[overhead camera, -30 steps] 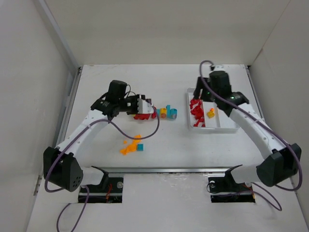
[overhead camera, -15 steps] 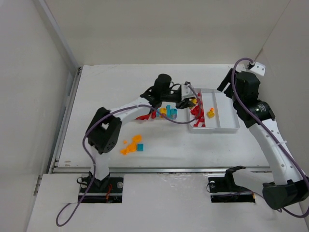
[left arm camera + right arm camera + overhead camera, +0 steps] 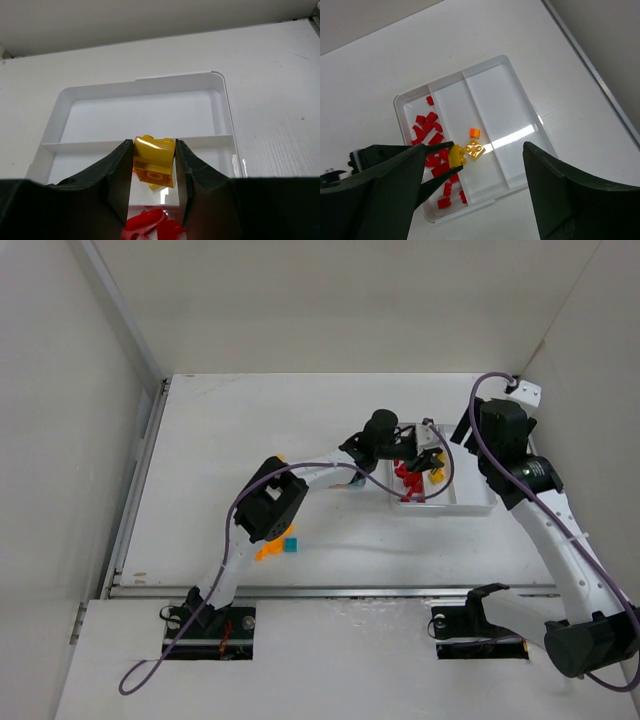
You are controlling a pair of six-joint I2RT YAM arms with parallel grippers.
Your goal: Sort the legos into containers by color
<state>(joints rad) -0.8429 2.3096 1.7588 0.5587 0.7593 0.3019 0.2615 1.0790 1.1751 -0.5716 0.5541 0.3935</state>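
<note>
My left gripper is shut on a yellow lego and reaches over the white tray, above the divider between its red-filled and middle containers. The left container holds several red legos. A flat yellow lego and a small orange one lie in the middle container. The third container shows nothing in it. My right gripper hangs high over the tray, open wide, holding nothing.
Orange legos and a cyan one lie on the table left of the tray, near the front edge. White walls stand close on both sides; the right wall is just beyond the tray.
The left arm has swung right from the loose legos to the tray, carrying the yellow lego. The right gripper has pulled up and back from the tray and opened wider.
</note>
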